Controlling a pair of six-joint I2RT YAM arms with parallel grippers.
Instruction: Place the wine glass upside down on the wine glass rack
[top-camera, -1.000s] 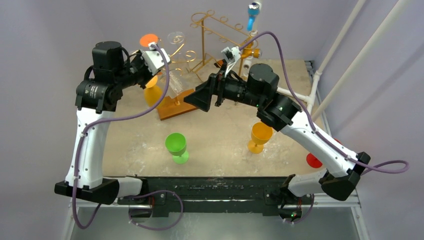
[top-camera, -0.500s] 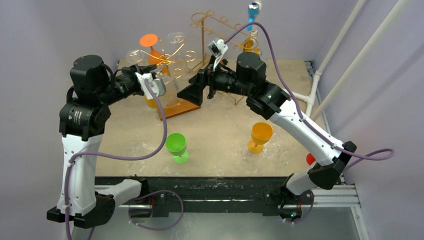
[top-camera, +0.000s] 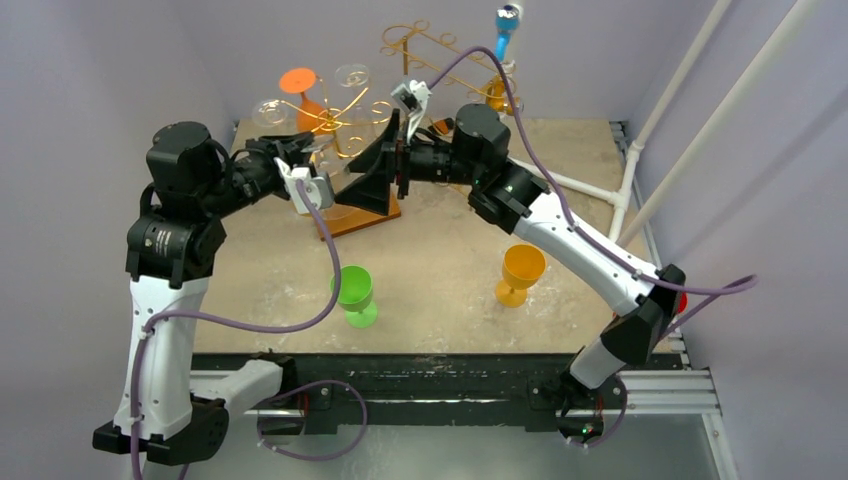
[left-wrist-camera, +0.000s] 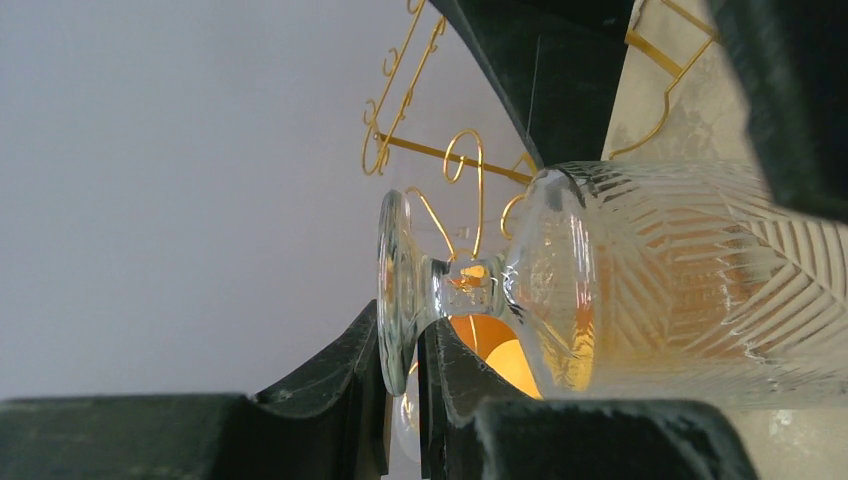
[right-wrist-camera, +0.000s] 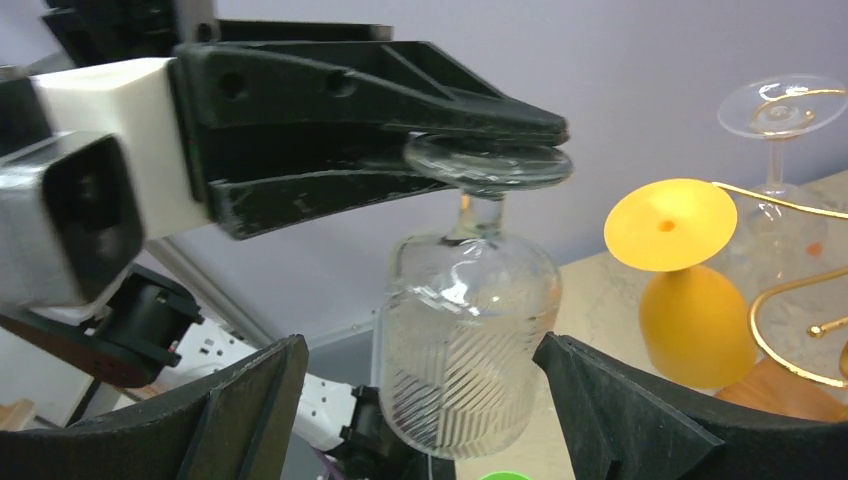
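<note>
the clear wine glass (right-wrist-camera: 468, 345) hangs in the air over the far left part of the tabletop (top-camera: 440, 265), just on the near side of the gold wire rack (top-camera: 340, 112). it is already inverted: foot up, ribbed bowl down.

the left fingers (right-wrist-camera: 380, 110) are clenched flat on the rim of the foot, one above and one below the disc. that pinch keeps the stem and bowl free, but it looks like a poor hold for sliding the foot into a rack slot, since the fingers cover the very part the wires must catch.

that is probably why the right fingers (right-wrist-camera: 235, 410) stand fully released, both still short of the bowl, to its right, and not touching it. they look placed to take over the glass lower down, so the step in hand reads as a handover, with the hanging yet to come.

an orange glass (right-wrist-camera: 690, 300) and another clear glass (right-wrist-camera: 775, 110) already hang foot-up on the rack, showing the pose wanted. a green glass (top-camera: 352, 290) and an upright orange glass (top-camera: 522, 270) stand near the tabletop's near edge, well apart from the work.

the bowl is round, so a grip closed off-centre could let it slip as the left fingers let go.
</note>
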